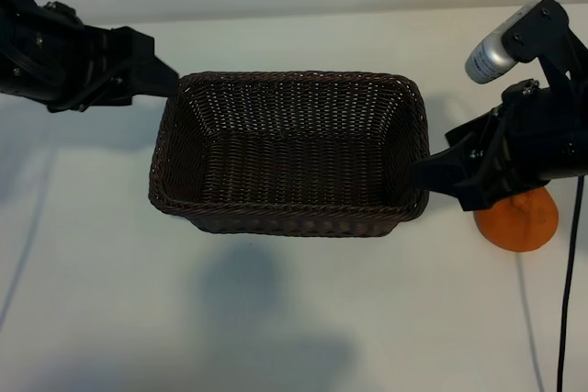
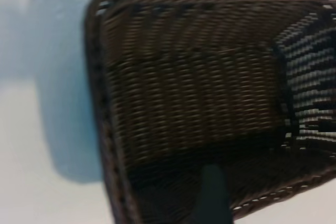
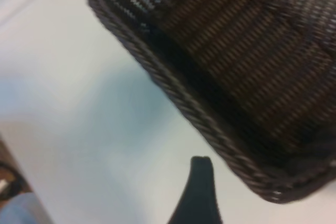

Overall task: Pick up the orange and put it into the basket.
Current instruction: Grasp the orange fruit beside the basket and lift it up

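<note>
The orange (image 1: 520, 223) is sitting on the bench (image 1: 276, 319) just outside the basket (image 1: 289, 222), out at about 4 o'clock from the basket's middle, half tucked under the right arm. So nothing is in the basket yet, it's bare wicker inside. The right gripper (image 1: 424, 174) is at the basket's 3 o'clock rim with its jaws apart and nothing in them, and honestly it looks like it's pointing past the orange rather than at it. To do this pick well I'd back that gripper off toward the fruit, come down over the top and straddle it, since a round thing will probably roll if it's nudged from the side. The left gripper (image 1: 165, 80) hangs at the basket's 10 o'clock corner, also spread and holding nothing. The bench is plain white and smooth, soft shadows under the arms, a thin cable trailing down at the right edge.
</note>
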Controlling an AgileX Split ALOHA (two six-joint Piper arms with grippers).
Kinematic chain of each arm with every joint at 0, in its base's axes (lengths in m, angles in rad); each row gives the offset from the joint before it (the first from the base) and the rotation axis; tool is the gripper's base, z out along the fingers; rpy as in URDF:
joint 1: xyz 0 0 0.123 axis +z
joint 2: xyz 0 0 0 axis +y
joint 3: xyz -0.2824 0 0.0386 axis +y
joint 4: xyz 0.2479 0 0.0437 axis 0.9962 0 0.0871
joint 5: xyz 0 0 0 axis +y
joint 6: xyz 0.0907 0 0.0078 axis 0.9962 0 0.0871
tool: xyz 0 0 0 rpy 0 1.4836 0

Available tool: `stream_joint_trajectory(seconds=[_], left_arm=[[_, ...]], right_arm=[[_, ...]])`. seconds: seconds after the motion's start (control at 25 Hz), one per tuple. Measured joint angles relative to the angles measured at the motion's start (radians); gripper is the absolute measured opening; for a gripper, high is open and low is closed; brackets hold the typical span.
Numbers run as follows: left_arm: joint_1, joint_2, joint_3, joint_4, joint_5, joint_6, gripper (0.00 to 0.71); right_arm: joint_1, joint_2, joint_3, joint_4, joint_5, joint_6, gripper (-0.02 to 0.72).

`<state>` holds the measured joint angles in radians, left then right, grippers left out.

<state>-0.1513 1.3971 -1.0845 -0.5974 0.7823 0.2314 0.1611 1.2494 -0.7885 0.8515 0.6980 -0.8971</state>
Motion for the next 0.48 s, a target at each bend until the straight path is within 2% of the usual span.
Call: stream_joint_trajectory(seconds=[0.12, 0.2, 0.36, 0.48], left_arm=[[0.0, 0.0, 0.0, -0.01, 0.009, 0.022, 0.594], [0.0, 0.0, 0.0, -0.005, 0.019, 0.025, 0.594], [0.0, 0.0, 0.0, 0.0, 0.021, 0.027, 0.594], [0.0, 0.0, 0.0, 0.01, 0.021, 0.027, 0.594]], right_arm=[[0.0, 0.0, -0.02, -0.126, -0.009, 0.102, 0.594], [0.0, 0.0, -0.051, -0.257, 0.001, 0.208, 0.594], [0.0, 0.0, -0.141, -0.507, 0.072, 0.432, 0.594], [0.0, 0.005, -0.178, -0.619, 0.137, 0.538, 0.594]])
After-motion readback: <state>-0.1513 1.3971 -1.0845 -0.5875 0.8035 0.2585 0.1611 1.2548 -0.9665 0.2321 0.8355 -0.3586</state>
